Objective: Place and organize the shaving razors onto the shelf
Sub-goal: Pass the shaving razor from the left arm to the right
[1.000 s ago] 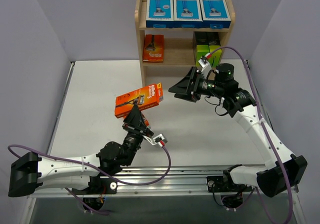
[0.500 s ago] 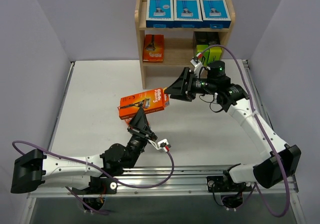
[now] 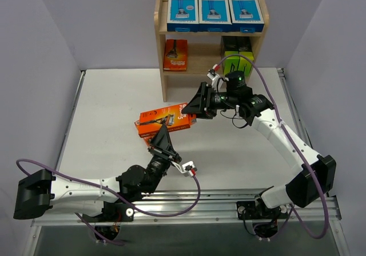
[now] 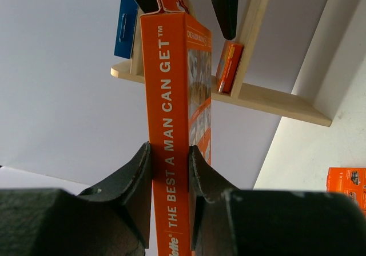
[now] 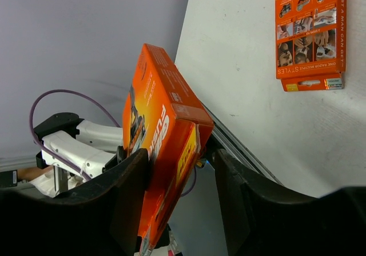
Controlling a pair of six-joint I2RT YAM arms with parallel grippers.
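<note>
My left gripper (image 3: 162, 131) is shut on a flat orange razor pack (image 3: 164, 120) and holds it above the table; the left wrist view shows the pack's edge (image 4: 170, 96) pinched between its jaws. My right gripper (image 3: 191, 108) is open, its jaws on either side of the pack's right end (image 5: 166, 119); one finger touches the pack and the other stands apart. The wooden shelf (image 3: 161, 50) holds three blue-and-white boxes (image 3: 214, 10) on top, with one orange pack (image 3: 175, 54) and black-and-lime boxes (image 3: 237, 56) on the middle tier.
Another orange pack (image 5: 310, 33) lies flat on the white table, also in the left wrist view (image 4: 347, 184); it shows only partly in the top view. Grey walls close in the left and right sides. A metal rail (image 3: 229, 196) runs along the near edge.
My left gripper has carried the orange pack right and slightly lower. My right gripper has moved left from near the shelf until its open jaws straddle the pack's right end.
</note>
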